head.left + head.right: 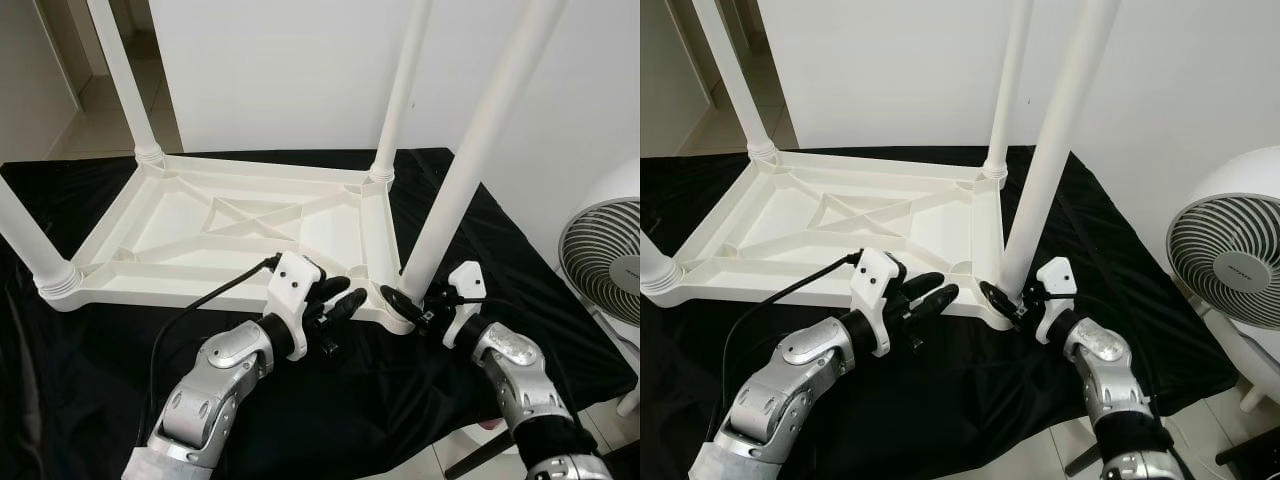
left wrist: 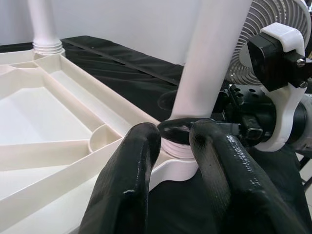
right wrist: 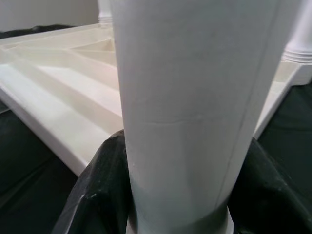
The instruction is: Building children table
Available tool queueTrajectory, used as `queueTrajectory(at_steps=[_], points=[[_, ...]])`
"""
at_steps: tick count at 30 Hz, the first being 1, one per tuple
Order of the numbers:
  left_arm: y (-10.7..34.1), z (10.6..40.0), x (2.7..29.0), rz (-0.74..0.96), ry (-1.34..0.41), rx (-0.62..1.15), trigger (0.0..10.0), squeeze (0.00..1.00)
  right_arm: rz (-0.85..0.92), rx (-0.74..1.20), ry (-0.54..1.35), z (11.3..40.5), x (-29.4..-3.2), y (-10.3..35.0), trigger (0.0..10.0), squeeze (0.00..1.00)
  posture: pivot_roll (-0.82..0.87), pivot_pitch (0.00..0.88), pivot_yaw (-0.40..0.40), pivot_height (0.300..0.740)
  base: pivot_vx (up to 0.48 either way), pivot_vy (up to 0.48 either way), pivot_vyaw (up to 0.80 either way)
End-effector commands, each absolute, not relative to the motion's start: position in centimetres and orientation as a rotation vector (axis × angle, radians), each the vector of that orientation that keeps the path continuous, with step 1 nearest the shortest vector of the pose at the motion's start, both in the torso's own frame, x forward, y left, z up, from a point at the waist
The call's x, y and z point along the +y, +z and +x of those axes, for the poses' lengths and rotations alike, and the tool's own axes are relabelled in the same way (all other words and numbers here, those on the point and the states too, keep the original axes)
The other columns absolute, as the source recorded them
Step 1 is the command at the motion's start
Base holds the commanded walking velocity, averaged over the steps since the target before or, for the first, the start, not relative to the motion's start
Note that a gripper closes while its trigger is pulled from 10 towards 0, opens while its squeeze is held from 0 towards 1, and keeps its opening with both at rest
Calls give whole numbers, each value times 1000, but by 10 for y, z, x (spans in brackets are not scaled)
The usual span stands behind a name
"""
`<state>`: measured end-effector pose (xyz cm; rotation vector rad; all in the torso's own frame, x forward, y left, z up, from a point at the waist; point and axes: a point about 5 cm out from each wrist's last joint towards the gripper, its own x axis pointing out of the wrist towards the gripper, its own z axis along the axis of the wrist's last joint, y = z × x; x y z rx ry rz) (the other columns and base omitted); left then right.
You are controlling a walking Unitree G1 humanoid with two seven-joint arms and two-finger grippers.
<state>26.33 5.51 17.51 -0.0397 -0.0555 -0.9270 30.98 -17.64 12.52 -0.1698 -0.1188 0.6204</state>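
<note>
Gripping the near-right leg (image 1: 470,150) at its base, the right tool (image 1: 408,303) has one black finger on each side of the white tube, closed onto it just above the ribbed collar where the leg meets the tabletop corner. In the right wrist view the leg (image 3: 195,112) stands between the two dark fingers (image 3: 92,195), which touch its sides.

Left tool (image 1: 340,303) sits just left of that same corner, at the near rim of the overturned table top (image 1: 180,235). Its two fingers (image 2: 126,180) lie close together with only a narrow gap and hold nothing; the tips seem to hover above the rim, though contact is hard to judge from these angles. A black cable (image 1: 205,300) runs from the left wrist back along the silver arm.

The white plastic children's table lies upside down, its ribbed underside facing up, on a black cloth (image 1: 90,400) that covers the desk. Four legs stand up from its corners: the held one near right, one far right (image 1: 400,90), one far left (image 1: 125,80), one near left (image 1: 30,235). The near-right leg tilts slightly to the right as it rises.

A white fan (image 1: 1230,250) stands on the floor to the right of the desk. A white wall (image 1: 280,70) lies beyond the far edge.
</note>
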Motion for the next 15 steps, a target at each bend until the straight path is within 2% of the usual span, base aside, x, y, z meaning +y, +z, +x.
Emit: queueTrajectory(at_steps=[1, 2, 5, 7, 9, 10, 14, 15], points=[[175, 262, 55, -43, -915, -48, 10000, 0, -199, -20, 549, 303, -176, 105, 0, 0, -3, 64, -21, 740, 0, 0, 0], [175, 262, 55, -43, -915, -48, 10000, 0, -199, -20, 549, 303, -176, 105, 0, 0, -3, 64, -21, 740, 0, 0, 0], [174, 262, 54, -48, -917, -45, 10000, 0, -129, -20, 295, 301, -172, 103, 0, 0, -4, 64, -21, 740, 0, 0, 0], [174, 262, 54, -48, -917, -45, 10000, 0, -129, -20, 295, 301, -172, 103, 0, 0, -4, 64, -21, 740, 0, 0, 0], [174, 261, 54, -48, -916, -44, 10000, 0, -100, -25, 128, 299, -171, 104, 0, 0, -2, 66, -30, 740, 0, 0, 0], [174, 261, 54, -48, -916, -44, 10000, 0, -100, -25, 128, 299, -171, 104, 0, 0, -2, 66, -30, 740, 0, 0, 0], [174, 260, 55, -54, -909, -44, 10000, 0, -78, -50, -127, 294, -171, 110, 0, 0, -2, 67, -30, 740, 0, 0, 0], [174, 260, 55, -54, -909, -44, 10000, 0, -78, -50, -127, 294, -171, 110, 0, 0, -2, 67, -30, 740, 0, 0, 0]])
